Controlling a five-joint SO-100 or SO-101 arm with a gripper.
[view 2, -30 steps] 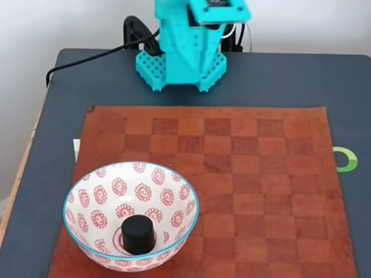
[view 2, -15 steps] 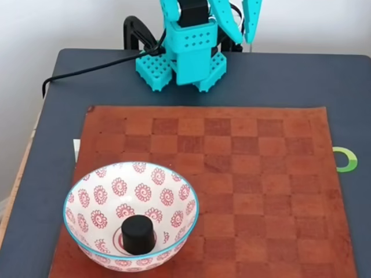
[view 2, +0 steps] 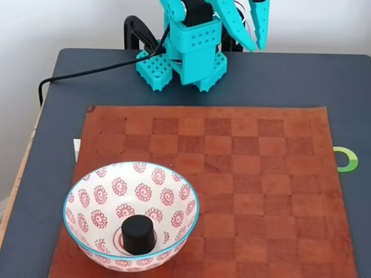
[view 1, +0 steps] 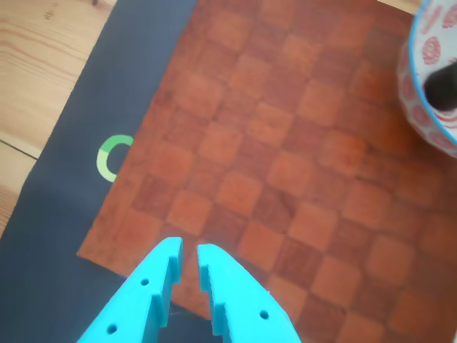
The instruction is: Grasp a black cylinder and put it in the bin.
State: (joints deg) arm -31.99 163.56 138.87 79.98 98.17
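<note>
In the other view, the turquoise pincer (view 1: 188,251) hangs empty over the near edge of the brown checkered mat (view 1: 285,157), its jaws nearly closed with a narrow gap, while the bin (view 1: 421,78) with the black cylinder (view 1: 441,89) inside sits at the upper right. In the fixed view, the black cylinder (view 2: 138,234) stands upright at the centre of the bin (view 2: 98,202) on the counter (view 2: 278,75), well apart from the pincer (view 2: 258,37) raised beside the arm's base. The cylinder looks rigid, light and matte, likely not slippery; it would best be gripped across its round sides, with the jaws opened wider than its body.

Fixed view: black cylinder (view 2: 138,234) inside the bin (view 2: 93,179), toward its 6 o'clock wall. Bin on checkered mat (view 2: 243,174), at mat's 7 o'clock. Arm base (view 2: 182,63) behind mat, 12 o'clock.
</note>
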